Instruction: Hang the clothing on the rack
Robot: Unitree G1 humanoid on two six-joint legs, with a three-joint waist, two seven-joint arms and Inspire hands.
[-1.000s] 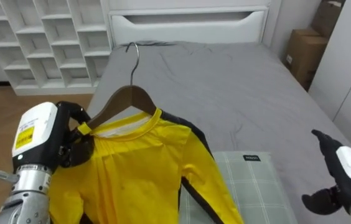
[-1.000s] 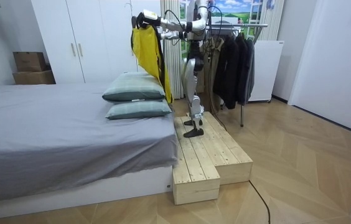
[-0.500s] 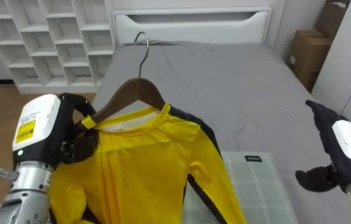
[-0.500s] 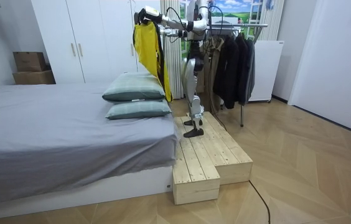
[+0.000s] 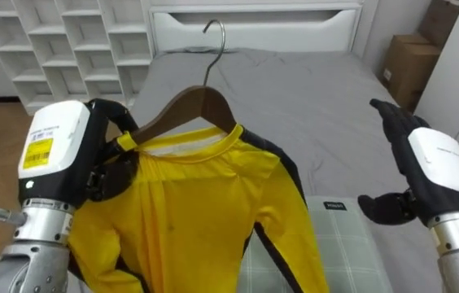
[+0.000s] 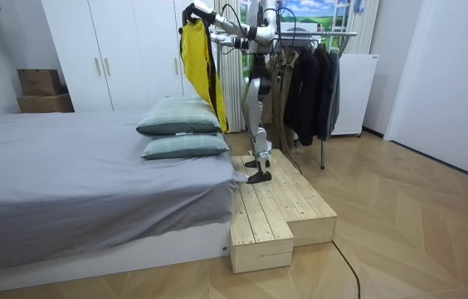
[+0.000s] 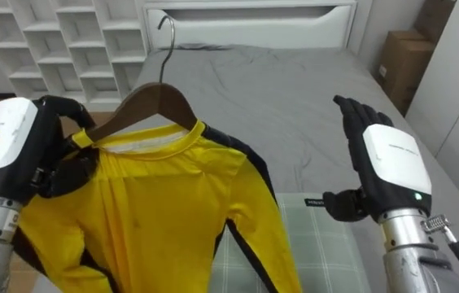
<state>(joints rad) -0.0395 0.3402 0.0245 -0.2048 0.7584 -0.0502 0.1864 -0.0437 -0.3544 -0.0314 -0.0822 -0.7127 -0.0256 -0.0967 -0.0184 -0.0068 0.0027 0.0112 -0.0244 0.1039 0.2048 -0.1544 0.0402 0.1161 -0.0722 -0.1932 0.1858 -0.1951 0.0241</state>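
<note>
A yellow shirt with black trim [image 5: 205, 212] [image 7: 164, 212] [image 6: 194, 66] hangs on a wooden hanger [image 5: 193, 107] [image 7: 150, 104] with a metal hook [image 5: 214, 36]. My left hand [image 5: 103, 159] [image 7: 54, 155] is shut on the hanger's left end and holds it up over the bed. To the shirt's right my right hand [image 5: 417, 175] [image 7: 376, 167] is raised, open and holding nothing. In the room view I stand on a wooden platform [image 6: 280, 208] between the bed and a clothes rail [image 6: 321, 35] hung with dark garments.
A grey bed [image 5: 319, 89] lies below, with a checked pillow [image 5: 343, 244] under the shirt. White cubby shelves [image 5: 50, 41] stand at the far left, a cardboard box [image 5: 413, 57] at the far right. White wardrobes [image 6: 118, 50] line the wall.
My left hand has raised the hanger and shirt higher. My right hand has come up and in toward the shirt. The view has shifted a little.
</note>
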